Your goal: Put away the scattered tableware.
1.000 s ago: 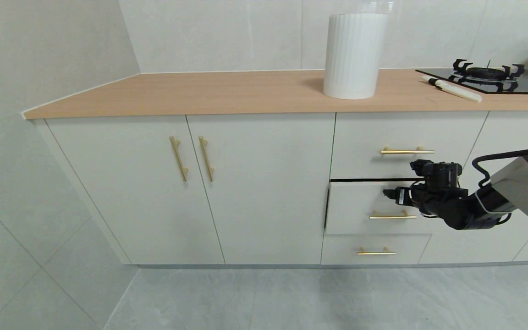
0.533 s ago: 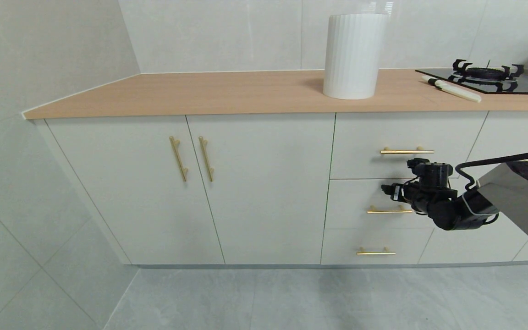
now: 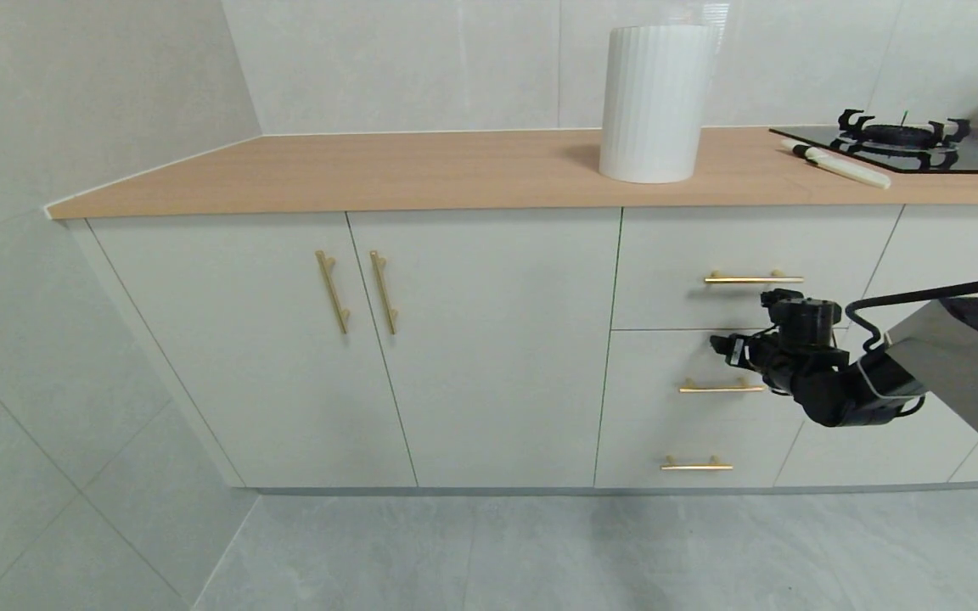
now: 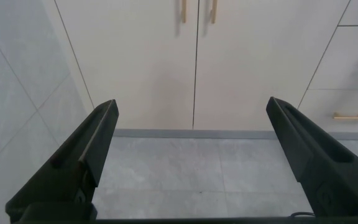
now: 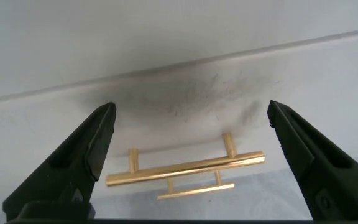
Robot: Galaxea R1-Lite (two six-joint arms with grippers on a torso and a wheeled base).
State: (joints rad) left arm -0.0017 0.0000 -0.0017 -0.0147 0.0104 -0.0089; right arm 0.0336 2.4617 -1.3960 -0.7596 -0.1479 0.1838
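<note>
Slim, pale, stick-like utensil (image 3: 837,164) lying slantwise and unheld near the right end of the wood-grain countertop (image 3: 370,170), along the edge of the black glass hob (image 3: 905,151), with a tall white ribbed cylinder (image 3: 652,102) upright to its left and bare board beyond that to the left corner. Below, right gripper (image 3: 725,348) spread wide and pinching nothing, close before the flat, matte, shut middle drawer (image 3: 650,373), just above its thin brass bar handle (image 3: 720,389). Left gripper (image 4: 191,109) likewise spread wide and holding nothing, low over open grey tile floor (image 4: 185,168), facing the pale cabinet doors (image 4: 166,68).
</note>
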